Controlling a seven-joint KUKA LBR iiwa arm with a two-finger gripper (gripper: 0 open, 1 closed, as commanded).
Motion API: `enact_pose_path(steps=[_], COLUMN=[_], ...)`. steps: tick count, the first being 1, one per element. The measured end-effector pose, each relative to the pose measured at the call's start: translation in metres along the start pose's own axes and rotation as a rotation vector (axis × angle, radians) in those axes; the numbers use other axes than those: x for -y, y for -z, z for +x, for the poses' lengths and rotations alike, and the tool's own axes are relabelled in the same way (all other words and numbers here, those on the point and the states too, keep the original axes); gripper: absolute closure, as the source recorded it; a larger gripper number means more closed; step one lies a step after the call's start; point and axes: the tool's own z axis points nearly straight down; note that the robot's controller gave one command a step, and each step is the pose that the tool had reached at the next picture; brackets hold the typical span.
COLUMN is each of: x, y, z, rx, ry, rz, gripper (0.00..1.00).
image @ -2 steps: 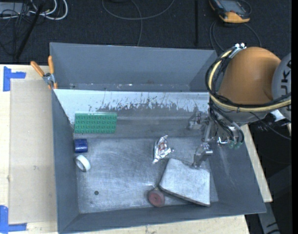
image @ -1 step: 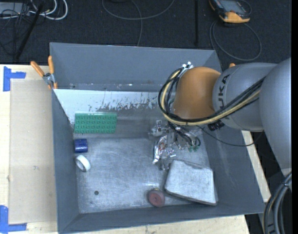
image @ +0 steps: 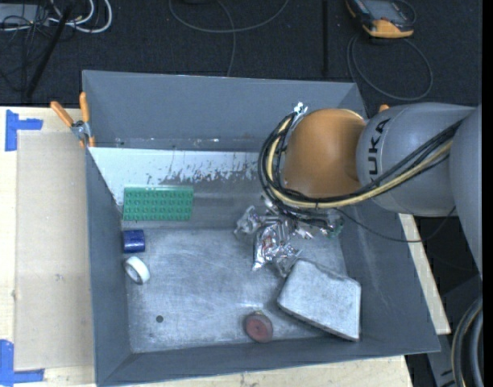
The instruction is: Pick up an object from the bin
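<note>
Where the floor of the grey bin meets its near wall, a reddish-brown round disc lies flat, just beside the near corner of a grey speckled slab that takes up the near right. Further back on the left is a small white ring, then a short blue cylinder just behind it, the two apart. Mid-bin, right of centre, a crumpled silver foil wad sits just behind the slab — touching its far edge or only close to it, can't tell. The gripper is low over the far right part of the foil wad; its jaws are hidden under the wrist, so whether they are apart or together can't be told. At the far left a green studded plate lies at the foot of the back wall. Over the gripper sits the orange wrist cover with looped cables — the grey arm runs off to the right.
</note>
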Motion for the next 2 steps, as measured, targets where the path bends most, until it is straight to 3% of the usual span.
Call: enact_pose_path(steps=[1, 2], x=[0.002, -0.005], y=[0.001, 0.136], z=[0.001, -0.004], rx=[-0.004, 0.001], ry=[-0.004, 0.008], rz=[0.0, 0.003], gripper=[1.0, 1.0])
